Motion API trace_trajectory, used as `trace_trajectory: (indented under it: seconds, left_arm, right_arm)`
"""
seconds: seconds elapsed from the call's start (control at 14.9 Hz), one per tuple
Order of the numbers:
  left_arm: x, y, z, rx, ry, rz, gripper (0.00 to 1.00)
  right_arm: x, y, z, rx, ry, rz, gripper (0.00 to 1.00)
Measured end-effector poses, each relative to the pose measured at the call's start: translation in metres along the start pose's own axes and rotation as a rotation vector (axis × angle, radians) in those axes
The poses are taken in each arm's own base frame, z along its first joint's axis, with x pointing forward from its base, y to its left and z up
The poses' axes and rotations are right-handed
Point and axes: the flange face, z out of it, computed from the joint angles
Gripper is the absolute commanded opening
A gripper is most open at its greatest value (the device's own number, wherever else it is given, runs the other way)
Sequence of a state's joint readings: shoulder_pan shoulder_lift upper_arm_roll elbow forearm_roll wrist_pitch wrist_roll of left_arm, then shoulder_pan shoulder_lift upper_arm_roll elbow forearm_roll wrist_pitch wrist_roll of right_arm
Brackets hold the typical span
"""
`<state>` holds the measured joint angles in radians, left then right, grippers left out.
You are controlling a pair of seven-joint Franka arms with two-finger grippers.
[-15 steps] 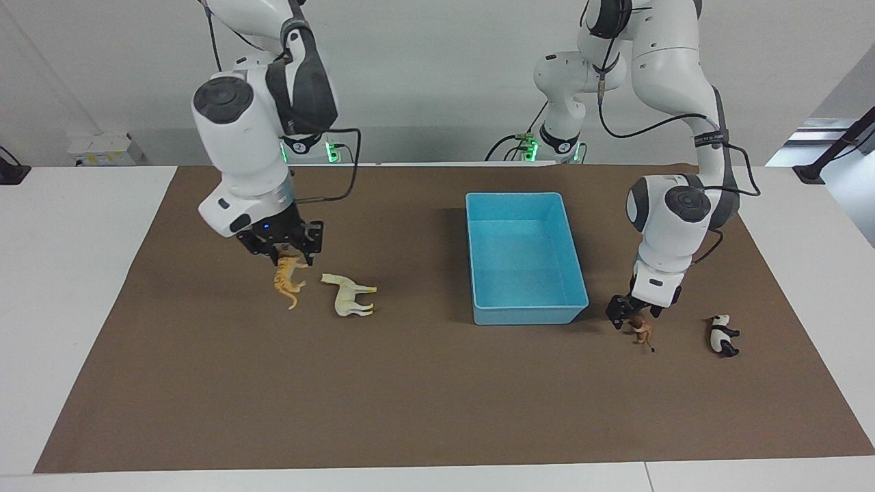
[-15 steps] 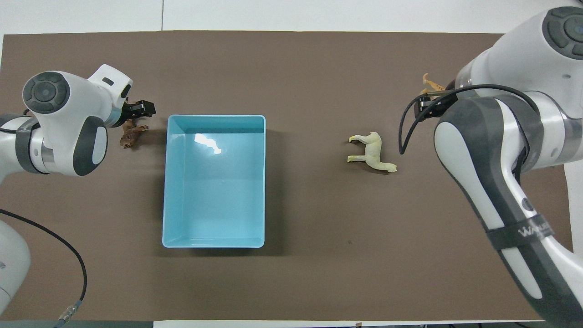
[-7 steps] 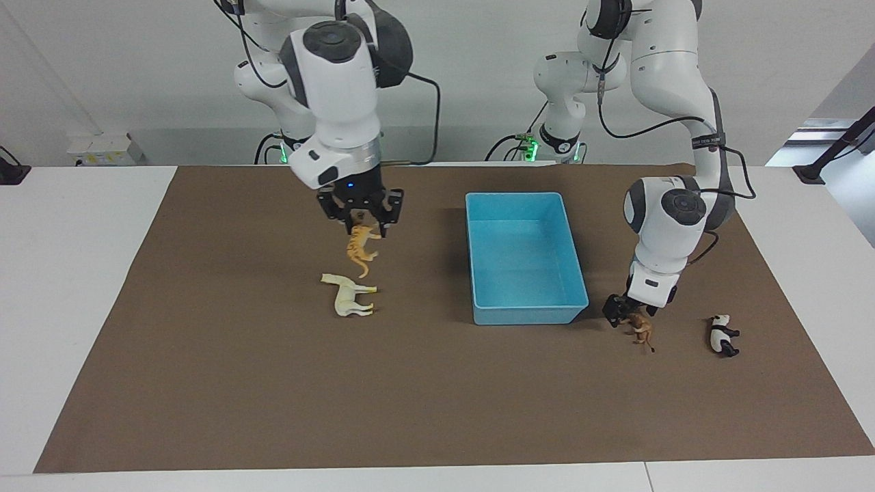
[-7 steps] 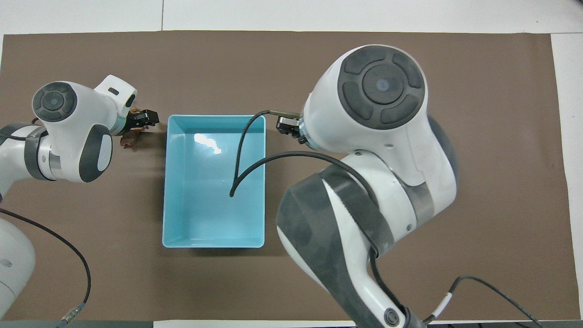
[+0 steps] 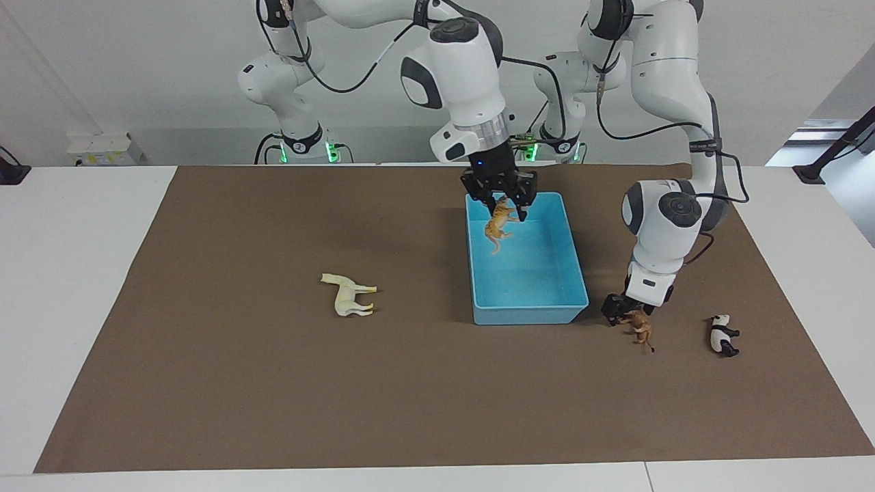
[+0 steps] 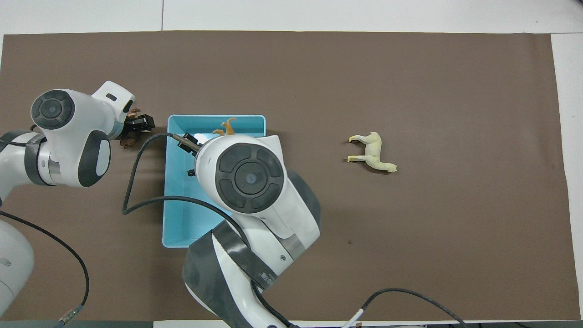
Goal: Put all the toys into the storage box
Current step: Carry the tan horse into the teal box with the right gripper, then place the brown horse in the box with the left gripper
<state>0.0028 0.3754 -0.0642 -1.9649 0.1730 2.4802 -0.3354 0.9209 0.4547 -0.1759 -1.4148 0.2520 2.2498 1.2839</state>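
Glossy light blue storage box (image 5: 577, 273), rectangular with low walls and rolled rim, sits on a matte brown mat (image 5: 273, 396); cream horse (image 5: 348, 295) lies on its side toward the right arm's end, panda (image 5: 721, 335) toward the left arm's. Right gripper (image 5: 503, 202) hangs over the box, clamped on the striped orange tiger (image 5: 497, 225), which dangles above the box floor. Left gripper (image 5: 621, 311) is down at the brown lion (image 5: 640, 329) just off the box corner, fingers just starting to close around it.

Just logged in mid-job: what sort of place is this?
Likely a robotics lab: two arms at a white table under a brown mat, with plastic toy animals and a blue box.
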Motion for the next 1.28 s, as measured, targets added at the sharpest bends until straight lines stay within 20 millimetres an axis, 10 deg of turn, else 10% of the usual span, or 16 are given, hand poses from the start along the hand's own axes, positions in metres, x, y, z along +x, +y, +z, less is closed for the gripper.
trace_trajectory:
  seconds: [0.13, 0.27, 0.6, 0.87, 1.14, 1.28]
  left_arm:
    - [0.000, 0.000, -0.001, -0.002, 0.003, 0.002, 0.00]
    - [0.001, -0.001, -0.001, -0.006, 0.002, -0.004, 0.00]
    - [0.016, 0.002, -0.023, -0.007, 0.006, -0.013, 0.00]
    - [0.036, 0.014, -0.097, -0.002, 0.018, -0.004, 0.00]
    - [0.003, 0.063, -0.183, -0.018, -0.035, -0.032, 0.00]
    - [-0.042, 0.125, -0.231, -0.020, -0.053, -0.081, 0.00]
  right_arm:
    - [-0.005, 0.006, 0.047, 0.014, 0.002, 0.048, 0.00]
    - [-0.001, 0.018, 0.078, 0.001, -0.014, 0.092, 0.99]
    - [-0.003, 0.020, 0.069, -0.040, -0.041, 0.195, 1.00]
    - [0.023, 0.025, 0.042, -0.126, -0.048, 0.222, 1.00]
    - [0.098, 0.056, -0.014, -0.278, -0.021, 0.054, 1.00]
    - [0.164, 0.096, -0.048, -0.391, -0.047, -0.156, 1.00]
